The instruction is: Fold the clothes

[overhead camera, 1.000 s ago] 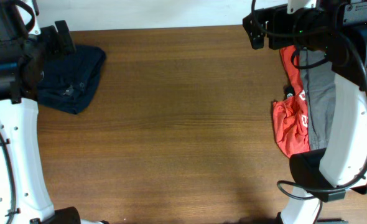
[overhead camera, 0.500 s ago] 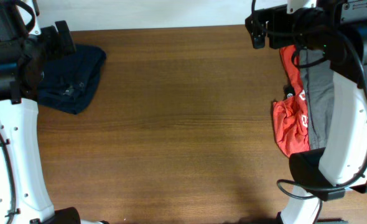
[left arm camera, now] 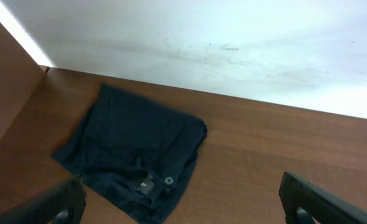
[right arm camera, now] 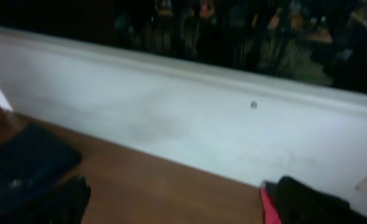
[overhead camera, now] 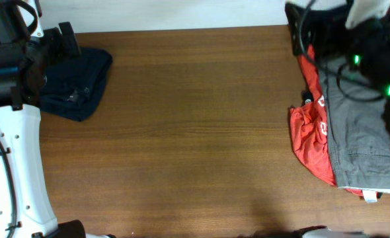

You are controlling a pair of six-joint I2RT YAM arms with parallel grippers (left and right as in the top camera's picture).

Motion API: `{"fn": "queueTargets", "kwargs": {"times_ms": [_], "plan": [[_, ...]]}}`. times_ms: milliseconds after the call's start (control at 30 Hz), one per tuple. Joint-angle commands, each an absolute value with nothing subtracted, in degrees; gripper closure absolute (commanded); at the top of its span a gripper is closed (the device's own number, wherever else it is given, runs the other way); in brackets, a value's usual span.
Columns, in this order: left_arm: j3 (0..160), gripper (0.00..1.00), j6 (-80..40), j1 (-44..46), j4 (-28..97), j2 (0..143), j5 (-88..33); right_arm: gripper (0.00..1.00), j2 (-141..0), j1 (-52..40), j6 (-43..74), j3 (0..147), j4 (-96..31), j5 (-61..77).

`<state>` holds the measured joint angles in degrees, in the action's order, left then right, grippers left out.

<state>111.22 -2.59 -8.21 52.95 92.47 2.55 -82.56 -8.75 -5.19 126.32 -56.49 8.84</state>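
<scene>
The dark navy-blue shorts lie folded in a bundle at the table's far left corner. In the left wrist view the shorts show the small waistband button facing up. My left gripper is open and empty, its fingers spread wide, held high above the table. My right gripper is open and empty at the far right of the table, raised and pointing across it. The shorts show dimly in the right wrist view at the left edge.
A red-orange garment and grey trousers lie piled at the table's right side. A white wall runs along the table's far edge. My right arm hangs blurred over the right pile.
My right arm has swung up and to the right, uncovering the grey trousers and red-orange garment. The left arm and the shorts have not moved.
</scene>
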Motion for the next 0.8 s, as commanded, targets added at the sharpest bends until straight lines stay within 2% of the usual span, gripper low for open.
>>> {"fn": "queueTargets", "kwargs": {"times_ms": [0, 267, 567, 767], "plan": [[111.63, 0.01, -1.85, -8.29, 52.82, 92.01, 2.74, 0.01, -75.33, -8.32, -5.78, 110.1, -50.35, 8.29], [111.63, 0.01, -1.85, -8.29, 52.82, 92.01, 2.74, 0.01, -53.78, -3.81, -5.72, 68.62, -28.01, 8.36], [111.63, 0.01, -1.85, -8.29, 52.82, 92.01, 2.74, 0.01, -29.78, 0.12, -5.56, 29.32, -8.69, 8.34], [111.63, 0.01, -1.85, -8.29, 52.82, 92.01, 2.74, 0.01, -15.97, 0.19, -5.58, 12.62, -2.52, 8.29]]}}
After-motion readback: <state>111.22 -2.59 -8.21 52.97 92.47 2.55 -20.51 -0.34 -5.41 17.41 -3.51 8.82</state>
